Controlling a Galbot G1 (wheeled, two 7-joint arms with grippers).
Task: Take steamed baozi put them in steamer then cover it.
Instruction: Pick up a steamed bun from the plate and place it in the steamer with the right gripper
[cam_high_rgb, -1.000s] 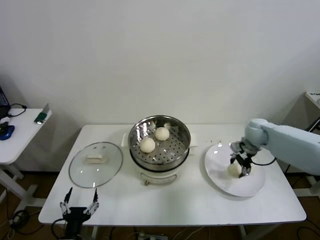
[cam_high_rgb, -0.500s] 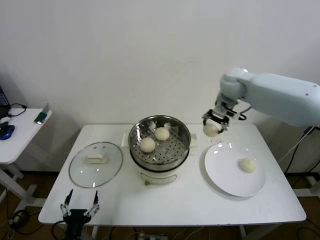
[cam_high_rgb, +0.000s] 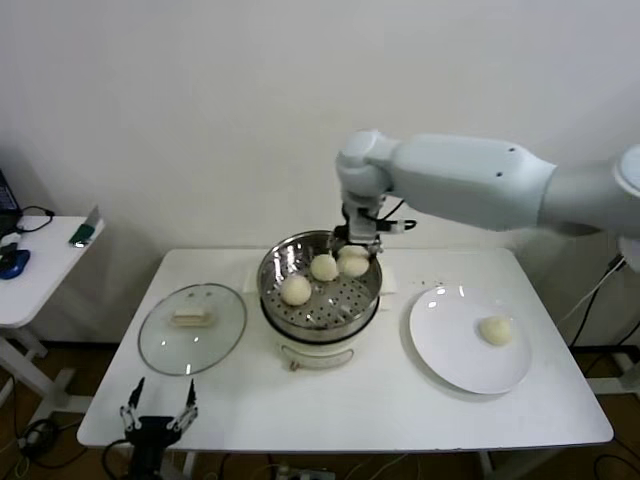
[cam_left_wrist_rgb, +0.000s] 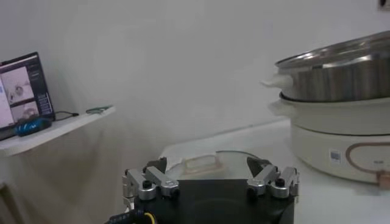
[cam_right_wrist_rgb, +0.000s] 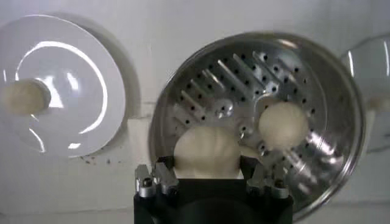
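Steel steamer (cam_high_rgb: 320, 292) sitting mid-table on a white base, perforated tray showing. Right gripper (cam_high_rgb: 356, 246) hanging over the steamer's far right rim, fingers closed around one bun (cam_high_rgb: 353, 261), bun still above the tray. In the right wrist view, same bun (cam_right_wrist_rgb: 206, 152) filling the gap between both fingers (cam_right_wrist_rgb: 156, 180), pressed on each side. Two more buns lying on the tray: one (cam_high_rgb: 324, 267) just beside the gripped one, touching or nearly so, another (cam_high_rgb: 295, 290) toward the near left, apart from both. Fourth bun (cam_high_rgb: 495, 330) resting alone on the white plate (cam_high_rgb: 445, 350), right of the steamer, well apart from it. Glass lid (cam_high_rgb: 191, 329) lying flat on the table left of the steamer, cream handle up, rim just beside the steamer base, not covering anything. Left gripper (cam_high_rgb: 158, 412) idling low at the table's near-left edge, fingers spread wide, gripping nothing; confirmed in the left wrist view, left gripper (cam_left_wrist_rgb: 210, 180) pointing at the lid (cam_left_wrist_rgb: 201, 164) with the steamer (cam_left_wrist_rgb: 341, 73) off beyond it. Side table (cam_high_rgb: 35, 275) standing at far left, small items on top.
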